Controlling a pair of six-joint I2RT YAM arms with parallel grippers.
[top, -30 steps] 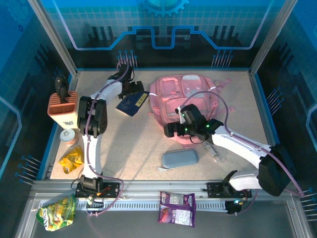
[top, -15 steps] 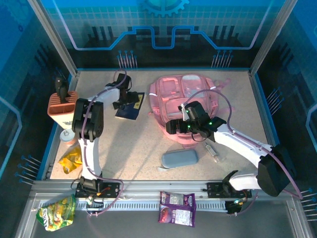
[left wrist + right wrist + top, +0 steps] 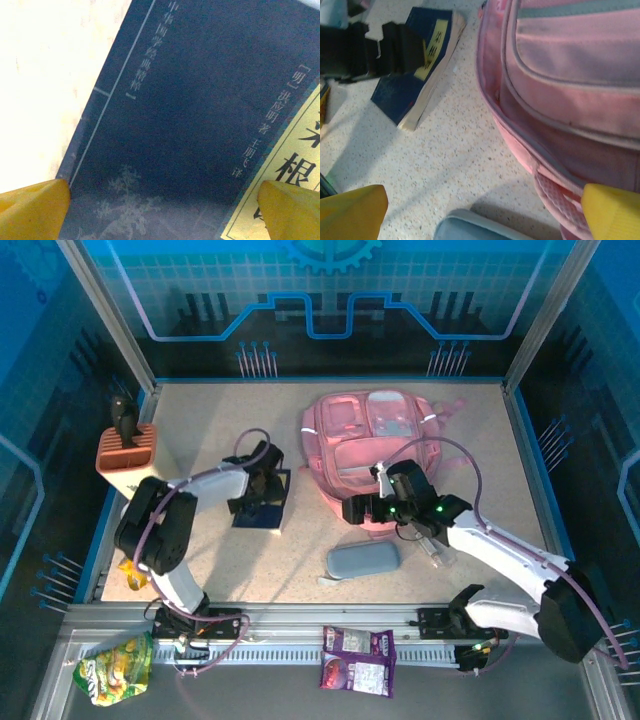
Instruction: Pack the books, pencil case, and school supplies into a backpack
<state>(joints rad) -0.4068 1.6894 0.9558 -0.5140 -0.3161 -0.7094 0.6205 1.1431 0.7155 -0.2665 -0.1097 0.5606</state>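
Pencil case (image 3: pixel 363 562): flat on the table, nearest the arm bases.
Right gripper (image 3: pixel 352 510): jaws wide apart, empty, at the backpack's near edge.
Left gripper (image 3: pixel 162 202): jaws apart over the navy book (image 3: pixel 268 518).
Backpack (image 3: pixel 372 435): far centre.

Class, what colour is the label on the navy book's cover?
Yellow with dark characters; the label shows best in the left wrist view.

The pink backpack (image 3: pixel 365 435) lay flat toward the far right. The navy book (image 3: pixel 264 519) lay left of it, with the grey-blue pencil case (image 3: pixel 363 561) and clear tube (image 3: pixel 432 548) nearer.
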